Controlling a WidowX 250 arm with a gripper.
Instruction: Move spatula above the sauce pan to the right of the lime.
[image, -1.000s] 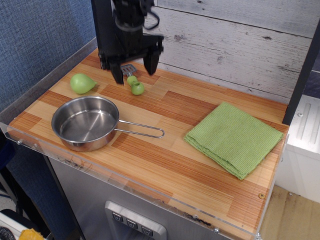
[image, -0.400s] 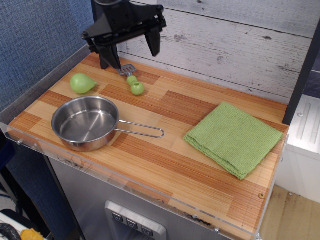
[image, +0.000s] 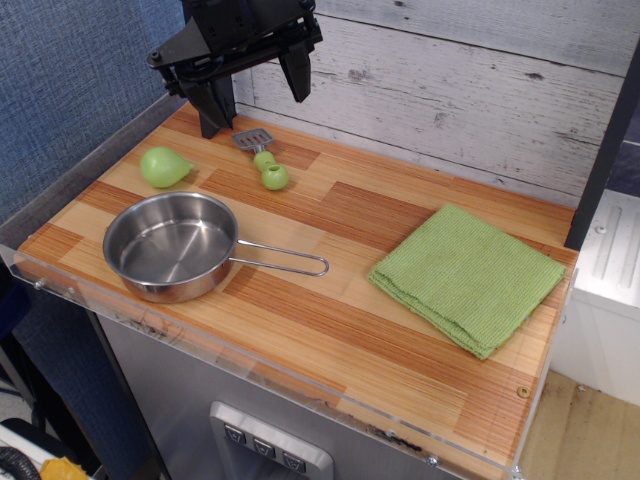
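Observation:
The spatula (image: 262, 157) lies flat on the wooden table, its grey slotted head toward the back and its light-green handle toward the front. It is behind the sauce pan (image: 171, 245) and to the right of the lime (image: 164, 166). My gripper (image: 255, 108) hangs open and empty above the spatula's head, fingers spread wide and clear of it. The shiny pan stands at the front left with its wire handle pointing right.
A folded green cloth (image: 467, 276) lies at the right of the table (image: 330, 330). A whitewashed plank wall (image: 450, 90) runs along the back and a blue wall stands at the left.
My gripper has risen from around the spatula and tilted, fingers now higher and clear. The spatula stays on the table where it was.

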